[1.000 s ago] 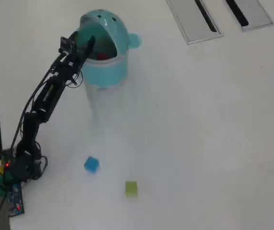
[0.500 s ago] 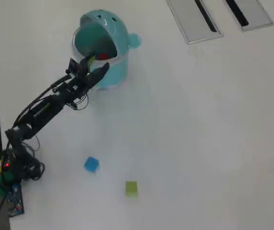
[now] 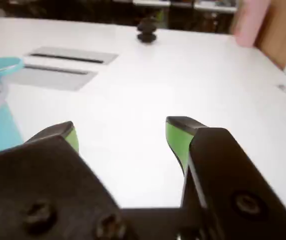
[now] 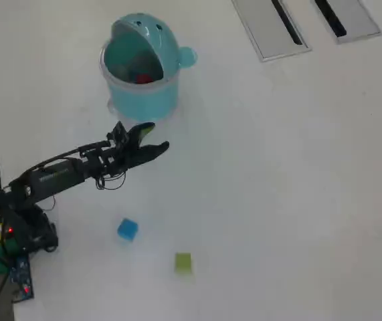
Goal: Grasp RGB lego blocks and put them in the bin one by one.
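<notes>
While my hand (image 4: 156, 136) hangs spread and empty near the bin (image 4: 139, 100), the blue block (image 4: 128, 229) sits on the tabletop (image 4: 277, 187); light, stiff, slick-sided, so I'd pinch opposite flat faces.

No text, label or number can be read anywhere.

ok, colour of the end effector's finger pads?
Bright green pads on black fingers, clearest in the wrist view.
</notes>
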Motion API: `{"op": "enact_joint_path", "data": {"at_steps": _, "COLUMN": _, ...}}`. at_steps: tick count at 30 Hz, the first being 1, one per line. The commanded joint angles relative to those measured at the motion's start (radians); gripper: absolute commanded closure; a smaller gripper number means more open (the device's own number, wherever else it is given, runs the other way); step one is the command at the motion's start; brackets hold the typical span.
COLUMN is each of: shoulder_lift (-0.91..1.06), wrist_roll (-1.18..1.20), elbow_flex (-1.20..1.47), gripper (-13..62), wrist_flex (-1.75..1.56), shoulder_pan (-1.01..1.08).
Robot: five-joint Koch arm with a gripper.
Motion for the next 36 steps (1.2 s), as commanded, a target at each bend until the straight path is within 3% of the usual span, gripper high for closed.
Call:
{"op": "enact_joint_path", "data": {"at_steps": 1, "shoulder_lift": 0.046, "wrist_roll": 0.011, "elbow_flex": -0.018, "gripper": 15.2, "wrist_flex": 0.002, "shoulder_pan": 0.054}}
{"op": "enact_joint_path", "data": {"at_steps": 14, "shoulder_lift": -0.084, "wrist_roll": 0.002, "elbow_flex": 0.008, "gripper": 15.5, "wrist_flex": -0.002, "shoulder_pan": 0.374}}
{"op": "enact_joint_path", "data": {"at_steps": 36, "shoulder_lift": -0.321, "wrist_roll": -0.101, "elbow_flex": -0.074, "gripper": 15.6, "wrist_flex": 0.081, "shoulder_pan": 0.661}}
